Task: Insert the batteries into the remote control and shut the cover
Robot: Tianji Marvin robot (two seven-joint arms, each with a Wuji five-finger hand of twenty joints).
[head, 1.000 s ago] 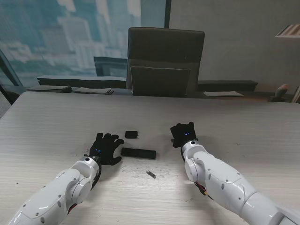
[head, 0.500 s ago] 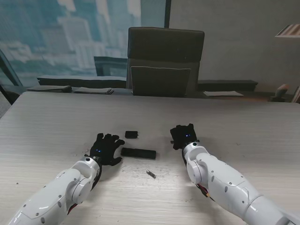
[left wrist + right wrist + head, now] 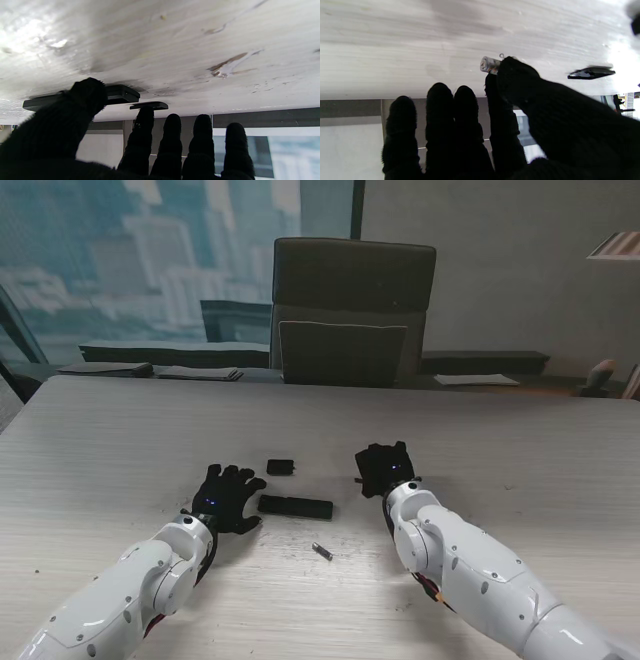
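Pale wood-grain table [image 3: 120,440] carries all the task items, with a dark chair [image 3: 352,310] behind its far edge. Your right hand [image 3: 385,468] has shifted slightly left and farther from you since half a second ago — it now sits a little closer to the cover [image 3: 281,467]. In the right wrist view it pinches a battery [image 3: 488,64] between thumb and index finger, the other fingers [image 3: 439,100] loosely extended. Your left hand [image 3: 225,495] is unchanged: palm down, fingers spread, gripping nothing, its thumb tip just beside the left end of the remote control [image 3: 295,506]. A second battery [image 3: 321,552] lies on the table nearer to you than the remote — well apart from both hands.
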